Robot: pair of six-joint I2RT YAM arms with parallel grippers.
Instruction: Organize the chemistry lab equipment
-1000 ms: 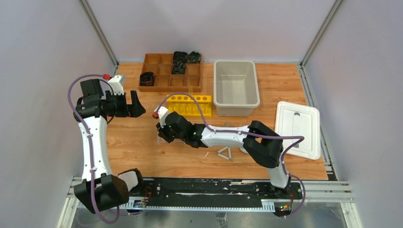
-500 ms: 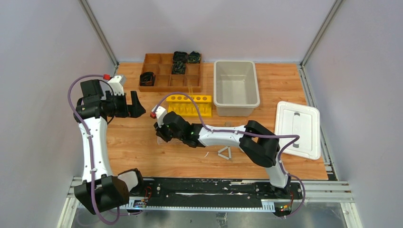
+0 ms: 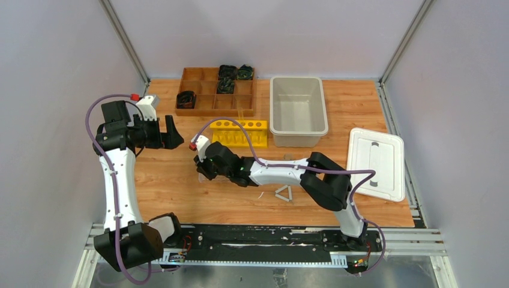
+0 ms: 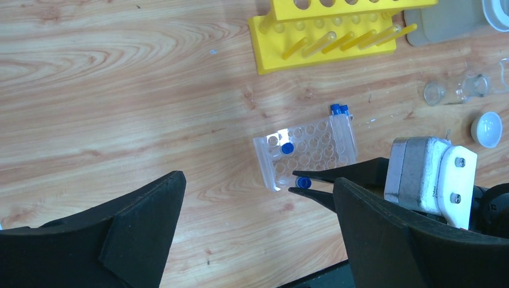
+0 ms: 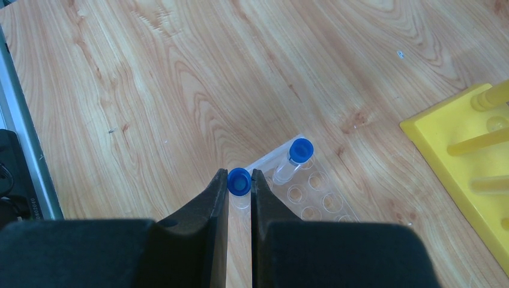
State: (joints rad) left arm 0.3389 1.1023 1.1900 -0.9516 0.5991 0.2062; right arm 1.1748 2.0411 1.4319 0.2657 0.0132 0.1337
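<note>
The right gripper (image 5: 239, 176) is seen almost closed, its two black fingers pinched on the cap of a blue-capped tube (image 5: 239, 183), which is held upright at the corner of a clear multi-well rack (image 5: 312, 198) just below the middle of the right wrist view. Whether the tube's foot is seated in a well cannot be told. A second capped tube (image 5: 297, 153) is stood in a well of the same rack, just up and right of the held one. In the left wrist view, two more capped tubes (image 4: 339, 110) are found lying side by side along the rack's right edge. The left gripper (image 4: 258, 183) is spread wide with nothing between its fingers, which fill the lower corners of that view; in the top view it is held at the left of the table, well apart from the rack. A yellow test-tube rack (image 4: 312, 36) is seen at the top of the left wrist view, two small glass vessels (image 4: 459, 90) lie on their sides near the right edge, and a white round dish (image 4: 487, 128) is set just below them. In the top view a white triangle (image 3: 284, 193) lies at lower middle, just below the right forearm, with a grey bin (image 3: 298, 139) and a wooden divided tray (image 3: 207, 99) toward the top.
</note>
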